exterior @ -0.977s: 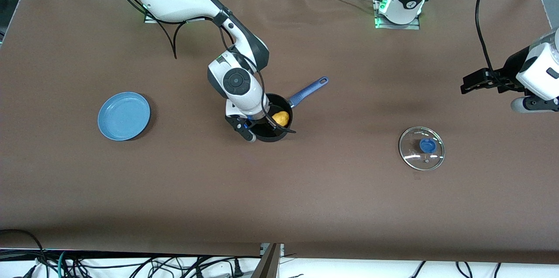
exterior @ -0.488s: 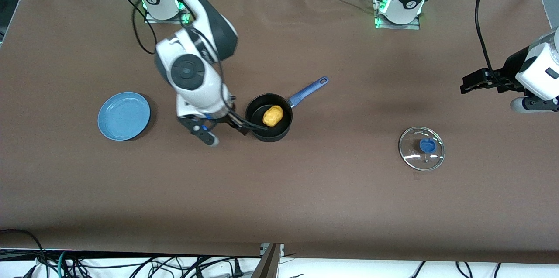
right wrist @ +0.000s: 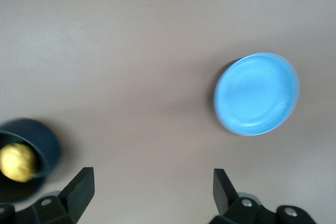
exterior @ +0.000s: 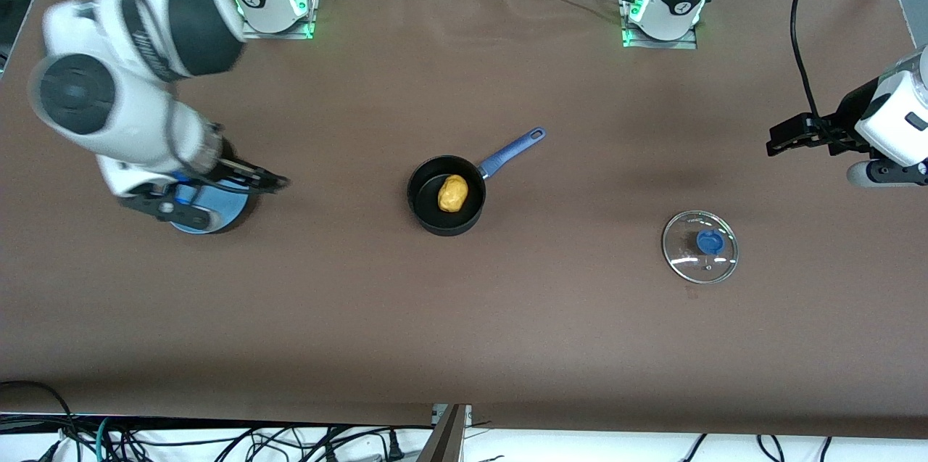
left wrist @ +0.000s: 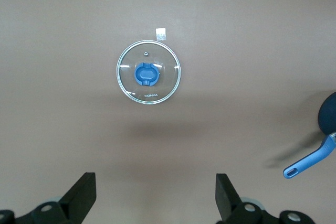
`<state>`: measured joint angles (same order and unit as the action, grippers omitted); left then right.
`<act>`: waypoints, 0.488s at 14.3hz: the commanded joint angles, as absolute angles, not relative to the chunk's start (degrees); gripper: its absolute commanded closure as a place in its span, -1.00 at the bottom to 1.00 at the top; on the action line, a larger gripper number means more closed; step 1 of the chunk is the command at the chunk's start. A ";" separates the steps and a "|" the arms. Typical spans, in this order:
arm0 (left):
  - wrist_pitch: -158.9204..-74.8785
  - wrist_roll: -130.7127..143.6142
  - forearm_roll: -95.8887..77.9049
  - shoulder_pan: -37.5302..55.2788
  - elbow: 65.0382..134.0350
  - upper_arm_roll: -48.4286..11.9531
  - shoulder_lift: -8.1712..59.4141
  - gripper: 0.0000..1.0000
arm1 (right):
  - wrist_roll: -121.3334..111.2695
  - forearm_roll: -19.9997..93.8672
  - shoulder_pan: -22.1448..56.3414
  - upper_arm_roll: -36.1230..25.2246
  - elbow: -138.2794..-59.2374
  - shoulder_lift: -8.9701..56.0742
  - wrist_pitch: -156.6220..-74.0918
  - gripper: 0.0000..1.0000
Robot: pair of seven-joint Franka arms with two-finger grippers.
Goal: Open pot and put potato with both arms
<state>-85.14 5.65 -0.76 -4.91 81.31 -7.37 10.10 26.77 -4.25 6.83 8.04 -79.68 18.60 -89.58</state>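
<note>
Yellow-orange cargo: you see the potato (exterior: 452,193) lying loose inside the pot (exterior: 446,194), with nothing gripping it.
Just changed: a second ago your right gripper (exterior: 255,179) was down at the pot's rim; half a second ago it was already beside the pot, and now it has swung up and away toward the right arm's end of the table.
Right gripper now: it hangs over the edge of the plate (exterior: 209,212), its fingers (right wrist: 79,190) spread wide and holding nothing.
Left gripper: (exterior: 786,137) waits over bare table at the left arm's end, well apart from the pot; its fingers (left wrist: 81,195) are parted and hold nothing, as they were in both earlier views.
Lid: the glass lid (exterior: 699,246) lies flat on the table (exterior: 464,331), knob up, nearer the front camera than the left gripper, unmoved across all three moments.
Pot: it stands uncovered mid-table with its blue handle (exterior: 511,150) pointing toward the left arm's base, where it stood before.
Meaning for you: both steps look done, pot opened and potato in; the right arm's pull-back reads as a retreat, not a new reach.
Count: two arms, two grippers, one pot, one lid, one potato, one plate.
</note>
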 commanded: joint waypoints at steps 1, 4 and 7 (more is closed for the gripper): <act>-84.46 4.75 0.26 -4.48 80.42 -7.21 10.11 -1.00 | 6.65 -4.66 -0.24 8.26 -92.33 7.42 -91.13 -1.00; -84.38 4.83 0.26 -4.39 80.59 -7.12 9.76 -1.00 | -0.17 -4.39 -2.29 4.23 -99.57 0.45 -96.59 -1.00; -84.38 4.92 0.35 -4.48 81.21 -6.94 9.14 -1.00 | 0.18 -0.47 -1.33 -0.23 -98.70 -0.87 -95.28 -1.00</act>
<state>-85.15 5.64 -0.76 -4.87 81.27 -7.35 10.08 0.95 -3.52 -2.50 3.05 -96.30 1.86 -94.58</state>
